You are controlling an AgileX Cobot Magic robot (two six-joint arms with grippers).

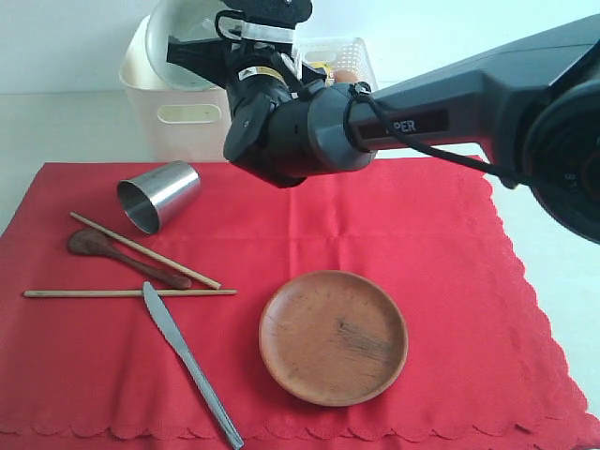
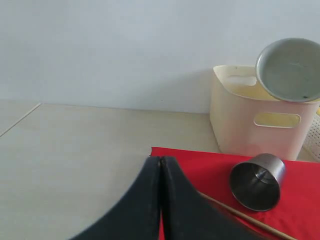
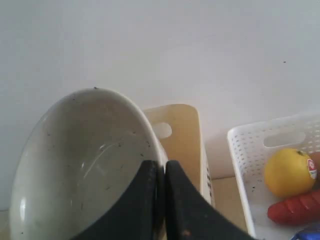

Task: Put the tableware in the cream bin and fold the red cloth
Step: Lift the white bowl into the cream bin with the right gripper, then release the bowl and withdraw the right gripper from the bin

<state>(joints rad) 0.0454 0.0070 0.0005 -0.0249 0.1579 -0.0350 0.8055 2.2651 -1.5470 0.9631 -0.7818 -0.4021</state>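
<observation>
The right arm reaches across the red cloth (image 1: 450,262) to the far corner, and its right claw (image 1: 187,54) is pinched tight on the rim of the whitish bowl (image 1: 173,28). The bowl is held up on edge, tilted, right over the mouth of the cream bin (image 1: 178,112). I cannot tell whether it touches the bin's wall. From the right wrist the two dark fingers (image 3: 150,200) sit close together at the bowl's lip, with the bin just behind the bowl and the white lattice basket (image 3: 250,165) beside it with a yellow fruit (image 3: 290,172) inside.

The left claw (image 2: 161,162) has its fingers pressed together with nothing between them. It hovers over the pale surface (image 2: 75,150) at the cloth's edge. The steel cup (image 2: 257,180) lies on its side on the cloth, well apart from that claw.

The rest of the tableware lies on the cloth. One chopstick (image 1: 145,250) lies slanted near the cup, with the dark wooden spoon (image 1: 122,258) just beside it. A second chopstick (image 1: 129,293) lies flat across, and the tip of the grey knife (image 1: 192,364) meets it. The round brown plate (image 1: 333,337) sits alone towards the cloth's near edge, well apart from both claws.
</observation>
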